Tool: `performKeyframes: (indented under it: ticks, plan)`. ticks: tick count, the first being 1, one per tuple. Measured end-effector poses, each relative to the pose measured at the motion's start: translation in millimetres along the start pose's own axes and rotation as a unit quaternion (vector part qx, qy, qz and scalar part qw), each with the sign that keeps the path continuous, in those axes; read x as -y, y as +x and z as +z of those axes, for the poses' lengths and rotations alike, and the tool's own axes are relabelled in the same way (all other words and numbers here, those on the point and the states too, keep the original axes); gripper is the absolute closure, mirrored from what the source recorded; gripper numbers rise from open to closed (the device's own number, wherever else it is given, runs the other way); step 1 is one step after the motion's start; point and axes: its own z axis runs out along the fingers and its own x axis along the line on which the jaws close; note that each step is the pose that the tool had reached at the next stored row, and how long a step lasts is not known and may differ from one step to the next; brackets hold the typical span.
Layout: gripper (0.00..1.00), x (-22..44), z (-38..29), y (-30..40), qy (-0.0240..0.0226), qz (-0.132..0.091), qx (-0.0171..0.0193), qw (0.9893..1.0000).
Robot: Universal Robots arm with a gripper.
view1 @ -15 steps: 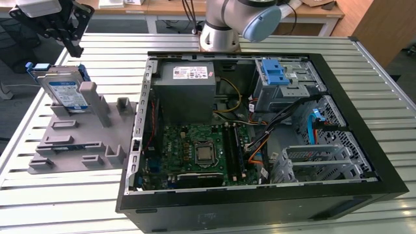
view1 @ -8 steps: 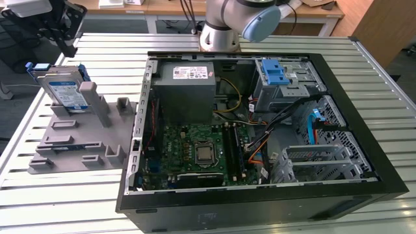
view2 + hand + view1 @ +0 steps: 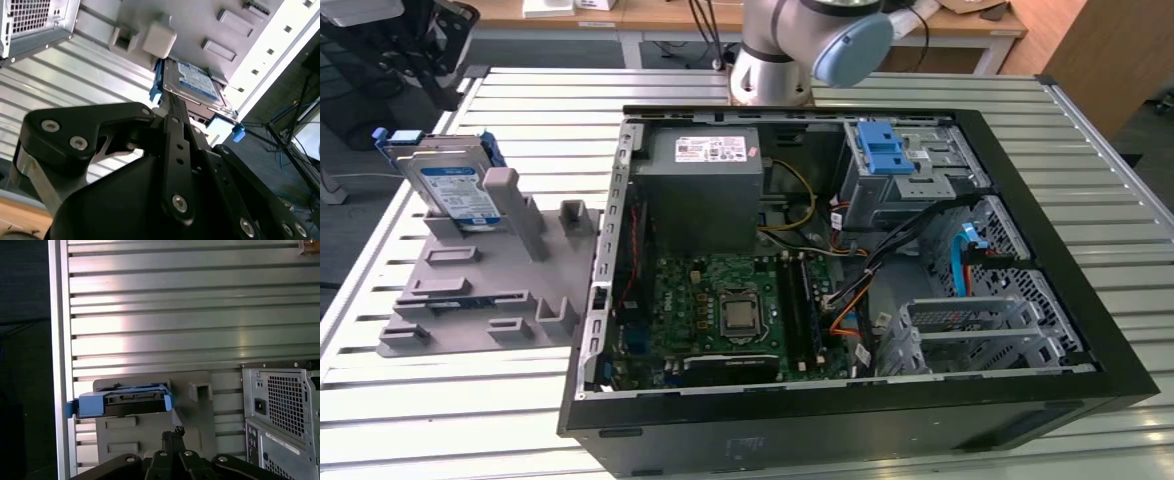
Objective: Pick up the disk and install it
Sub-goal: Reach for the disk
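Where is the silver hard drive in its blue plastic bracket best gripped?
Likely at its free upper edge, pinched across the two flat faces, coming from above. The silver hard drive stands on edge in the grey plastic holder, its lower part sunk in a slot and a grey post against one face, leaving the top open.

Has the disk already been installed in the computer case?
No, in the exterior view the disk stands in the grey holder at that view's left, outside the open computer case.
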Motion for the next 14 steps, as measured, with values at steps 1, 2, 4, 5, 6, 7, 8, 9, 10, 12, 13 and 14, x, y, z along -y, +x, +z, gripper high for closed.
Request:
performKeyframes:
  ticks: [1, 2, 4, 5, 6, 7, 8, 9, 10, 12, 13, 14]
  plan:
    - [0.89, -1.2, 0.5, 2.9, 0.0, 0.0, -0.0002, 1.0]
    - [0.89, -2.5, 1.1, 6.2, 0.0, 0.0, -0.0004, 1.0]
    - [0.89, -4.5, 2.1, 12.5, 0.0001, 0.0, -0.0007, 1.0]
    - [0.89, -5.1, 2.5, 16.2, 0.0001, 0.0, -0.0008, 1.0]
    - [0.89, -5.6, 3.0, 19.6, 0.0001, 0.0, -0.0009, 1.0]
    - [0.89, -6.2, 3.4, 23.0, 0.0001, 0.0, -0.001, 1.0]
    - [0.89, -6.6, 3.8, 25.7, 0.0001, 0.0, -0.0012, 1.0]
    - [0.89, -7.0, 4.2, 27.3, 0.0001, 0.0, -0.002, 1.0]
    - [0.89, -7.3, 4.6, 28.4, 0.0002, 0.0, -0.0034, 1.0]
    - [0.89, -7.6, 5.2, 30.9, 0.0005, 0.0, -0.0067, 1.0]
    - [0.89, -7.4, 5.6, 32.9, 0.0006, 0.0, -0.0071, 1.0]
    - [0.89, -7.3, 5.9, 35.0, 0.0006, -0.001, -0.0073, 1.0]
